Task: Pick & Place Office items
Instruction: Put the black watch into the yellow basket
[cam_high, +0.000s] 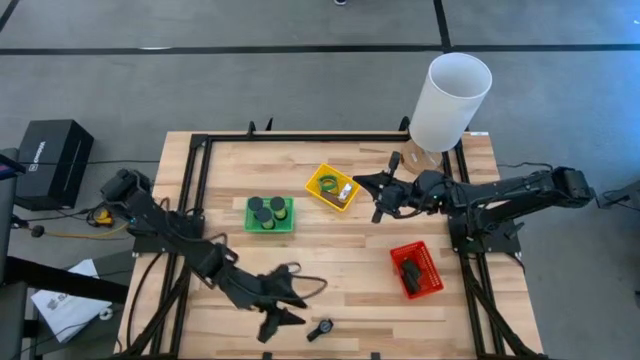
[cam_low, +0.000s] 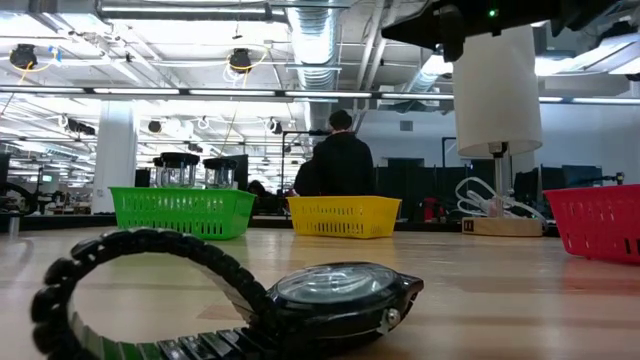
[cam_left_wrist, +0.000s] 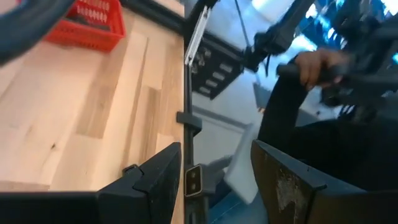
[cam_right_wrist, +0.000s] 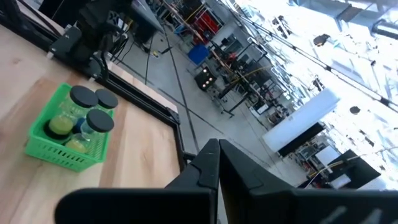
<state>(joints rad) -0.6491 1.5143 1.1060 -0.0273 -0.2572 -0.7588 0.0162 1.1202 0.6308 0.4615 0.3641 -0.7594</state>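
Wooden worktop (cam_high: 340, 250) carried a watch (cam_high: 320, 329) at six o'clock. Left tool (cam_high: 278, 312), fingers spread and empty, hovered just beside it and should descend squarely over the watch body. Right tool (cam_high: 380, 196), pressed together, waited near the yellow tray (cam_high: 318, 186).

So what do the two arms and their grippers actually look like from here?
Both arms are dark, near-black jointed links running in from the table's sides. The left gripper has two flat, wedge-shaped black fingers, one scuffed with pale marks. The right gripper has matching black fingers that taper to a point. Black cables trail along each arm. No markings are legible.
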